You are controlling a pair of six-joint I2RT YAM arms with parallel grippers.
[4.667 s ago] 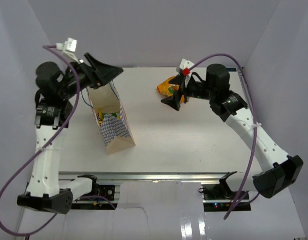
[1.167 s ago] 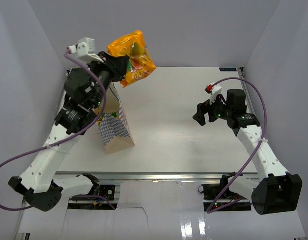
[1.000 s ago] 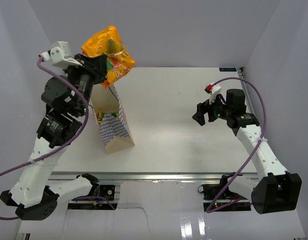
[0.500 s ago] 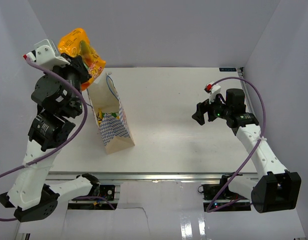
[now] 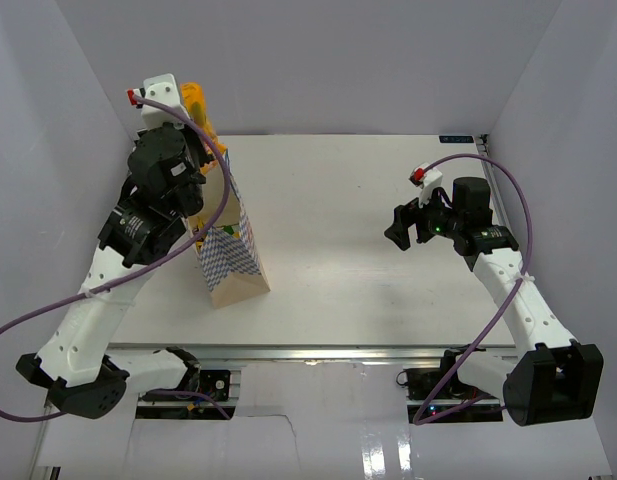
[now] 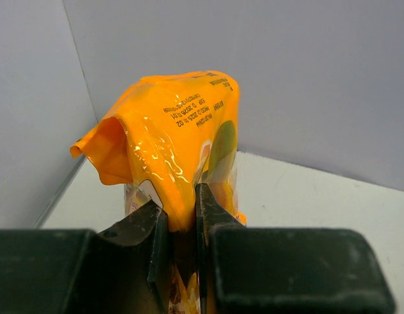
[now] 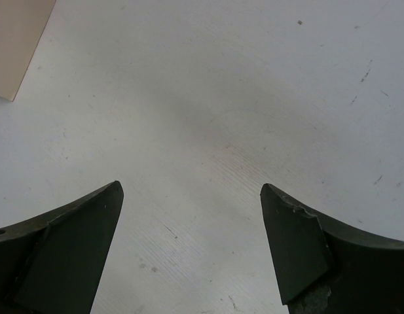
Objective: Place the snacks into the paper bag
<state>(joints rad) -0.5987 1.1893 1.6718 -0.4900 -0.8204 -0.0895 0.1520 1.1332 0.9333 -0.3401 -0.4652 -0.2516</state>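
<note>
Your left gripper [image 6: 181, 219] is clamped on the puffy orange bag [image 6: 172, 137]: the two dark fingers [image 6: 156, 229] pinch the packet's lower part, the jaws drawn narrow with only the foil between them. The packet stands up above them with its crinkled top flaring off to the left (the small print on its back reads upside down in the wrist view). From the overhead camera you see this arm raised at the far left of the table [image 5: 388, 300], its wrist high over the paper bag [image 5: 233, 260]. Only a slim orange edge of the packet pokes out past the white camera housing [image 5: 160, 88], against the back wall [image 5: 338, 60]. The packet is in the air and touches nothing but the fingers. You cannot tell whether it hangs squarely over the bag's mouth, because the arm covers most of the opening. The paper bag stands on the left part of the table, its zigzag side turned toward the right and its plain tan end toward the near edge. A yellow-and-green packet edge [image 5: 199, 234] shows just inside the bag beside the arm. Your right gripper [image 7: 188, 216] hovers over bare table on the right side, well apart from the bag, its jaws spread wide with nothing between them. In its wrist view a tan patch [image 7: 15, 39] cuts into the upper left corner, and what it belongs to cannot be told from there
</note>
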